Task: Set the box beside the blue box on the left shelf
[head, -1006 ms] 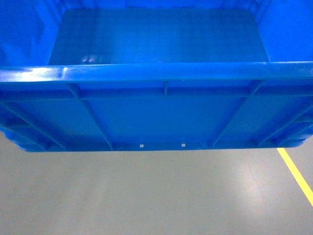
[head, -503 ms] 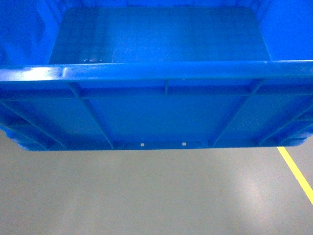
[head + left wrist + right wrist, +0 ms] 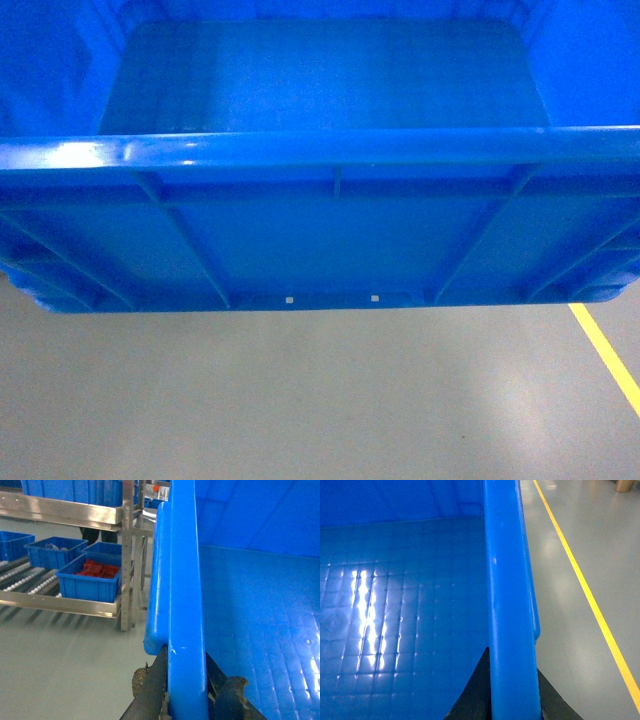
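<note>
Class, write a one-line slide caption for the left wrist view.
Left gripper clamps the box rim, roller shelf beyond.

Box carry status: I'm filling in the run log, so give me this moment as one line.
phase: carrying | box: empty, held off floor | left end effector: clamped on rim | right end effector: clamped on rim | left shelf: not reached

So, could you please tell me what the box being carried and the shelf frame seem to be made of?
The box looks like moulded plastic, glossy: ribbed walls, a thick rounded rim, sharp light glints on its gridded floor. The left shelf frame seems to be bare metal, possibly steel or aluminium, going by its brushed silvery sheen; its roller lanes look like pale plastic wheels, though they are too small to be sure.
</note>
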Controlling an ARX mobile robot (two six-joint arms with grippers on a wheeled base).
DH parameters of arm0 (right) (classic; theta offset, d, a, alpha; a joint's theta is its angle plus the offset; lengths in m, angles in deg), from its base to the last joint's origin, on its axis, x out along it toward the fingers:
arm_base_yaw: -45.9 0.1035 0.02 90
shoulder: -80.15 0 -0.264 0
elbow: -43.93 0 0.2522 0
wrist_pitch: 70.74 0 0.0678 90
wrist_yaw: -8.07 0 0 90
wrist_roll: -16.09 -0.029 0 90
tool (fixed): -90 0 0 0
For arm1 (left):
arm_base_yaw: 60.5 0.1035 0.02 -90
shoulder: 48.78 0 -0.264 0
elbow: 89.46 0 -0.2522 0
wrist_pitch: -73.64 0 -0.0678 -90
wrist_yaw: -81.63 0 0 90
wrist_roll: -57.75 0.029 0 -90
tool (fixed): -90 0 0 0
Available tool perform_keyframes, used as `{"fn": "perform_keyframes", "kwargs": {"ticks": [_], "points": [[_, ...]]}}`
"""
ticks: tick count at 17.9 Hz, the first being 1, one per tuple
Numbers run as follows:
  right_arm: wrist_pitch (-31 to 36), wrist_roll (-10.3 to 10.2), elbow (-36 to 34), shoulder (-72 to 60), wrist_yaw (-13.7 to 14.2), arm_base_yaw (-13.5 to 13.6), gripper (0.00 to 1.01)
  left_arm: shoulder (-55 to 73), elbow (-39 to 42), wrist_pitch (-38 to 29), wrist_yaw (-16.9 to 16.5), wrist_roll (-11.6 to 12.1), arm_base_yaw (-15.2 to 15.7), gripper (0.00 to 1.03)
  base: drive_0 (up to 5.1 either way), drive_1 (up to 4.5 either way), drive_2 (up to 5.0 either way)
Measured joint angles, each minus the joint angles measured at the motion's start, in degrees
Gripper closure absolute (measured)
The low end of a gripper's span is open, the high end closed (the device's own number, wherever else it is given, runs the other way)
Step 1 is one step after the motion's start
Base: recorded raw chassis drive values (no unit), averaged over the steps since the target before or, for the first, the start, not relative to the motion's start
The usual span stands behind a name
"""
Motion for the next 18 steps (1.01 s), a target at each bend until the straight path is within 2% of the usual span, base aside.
{"fn": "perform_keyframes", "kwargs": {"ticks": [18], "points": [[0.2, 0.0, 0.0, 0.0, 0.0, 0.0, 0.93, 0.0, 0.0, -0.3, 0.0, 0.0, 0.0, 0.95, 0.0, 4.34, -4.2]]}}
